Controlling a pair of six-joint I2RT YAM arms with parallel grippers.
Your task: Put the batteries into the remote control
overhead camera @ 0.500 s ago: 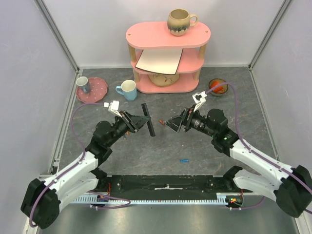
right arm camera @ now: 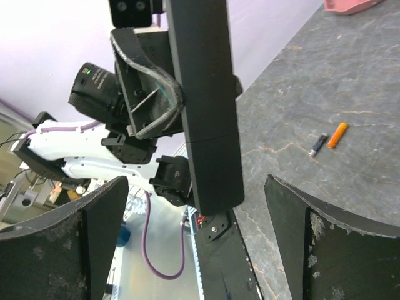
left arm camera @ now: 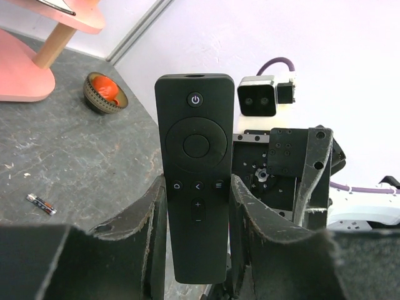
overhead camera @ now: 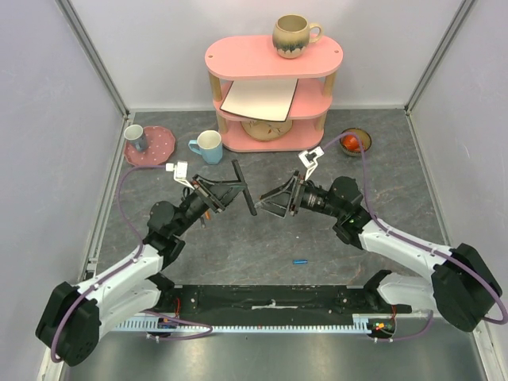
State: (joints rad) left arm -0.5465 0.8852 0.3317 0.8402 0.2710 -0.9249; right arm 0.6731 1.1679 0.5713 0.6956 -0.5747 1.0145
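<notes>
Both arms meet over the middle of the desk, and the remote control hangs in the air between them. The jaws of the left gripper pinch it across its width at the lower half, button face toward the left wrist. In the top view its long axis runs roughly from 12 to 6 o'clock, crosswise to both arms. The right gripper sits just beside it at 3 o'clock, jaws spread wide, with the remote's plain back and free end between them and touching neither. A seam across that back looks like the edge of the battery cover, so the right arm seems the one placed to work it, probably by pushing along the long axis. None of the batteries is held: a blue battery lies on the desk at 5 o'clock from the remote, and the right wrist view shows an orange battery just beside a dark battery. Room around the pair is open; the pink shelf at 12 o'clock stands well apart.
</notes>
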